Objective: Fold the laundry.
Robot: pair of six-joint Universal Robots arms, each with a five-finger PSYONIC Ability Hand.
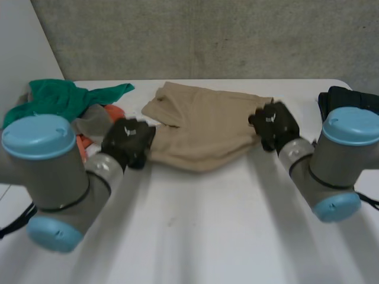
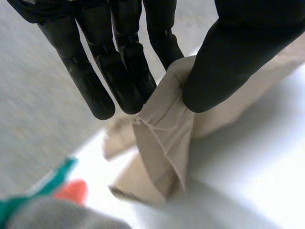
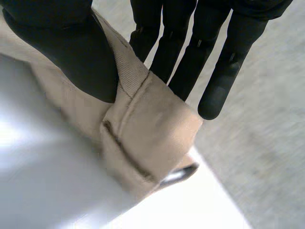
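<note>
The cloth is held up by both hands at the table, in the middle and toward the far side. The left hand is at the cloth's left edge. The right hand is at its right edge. Each hand has a bit of that edge pinched between its thumb and its fingers. A pile of other clothes sits on the table to the left of the cloth, partly behind the left arm. A small heap sits at the far right, behind the right arm. A wall stands behind the table.
</note>
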